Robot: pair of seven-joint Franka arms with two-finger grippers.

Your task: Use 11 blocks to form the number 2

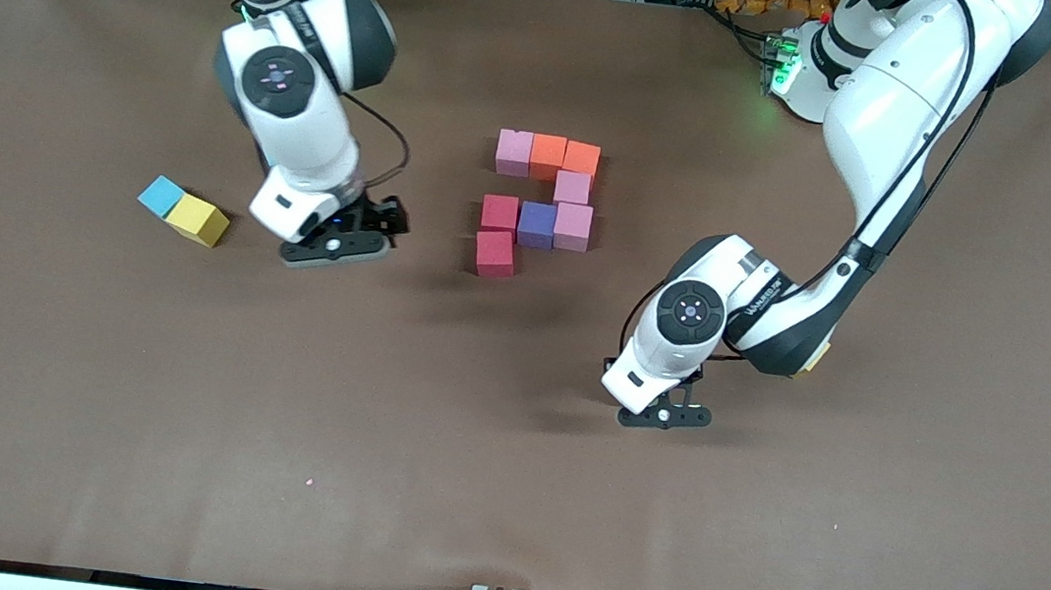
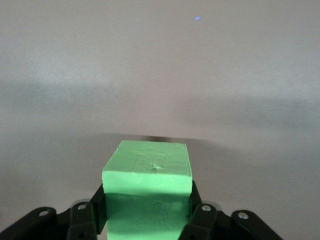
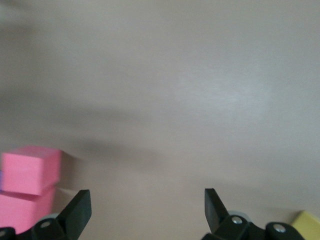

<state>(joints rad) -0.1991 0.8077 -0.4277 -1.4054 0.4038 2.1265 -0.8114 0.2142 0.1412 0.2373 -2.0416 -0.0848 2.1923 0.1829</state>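
Green block (image 2: 148, 192) sits between the left gripper's (image 1: 667, 412) narrowed fingers (image 2: 93, 206), over bare table (image 1: 503, 490) toward the camera-side edge. Its destination, the unfinished figure, ends at a red block (image 1: 495, 253) nearer mid-table, toward the right arm's end. Right gripper (image 1: 373, 230) moves, spread wide and holding nothing, beside the yellow block (image 1: 199, 218). No lettering is legible.

A light-blue cube (image 1: 162, 194) rests on the brown table (image 1: 508, 451) toward the right arm's end.
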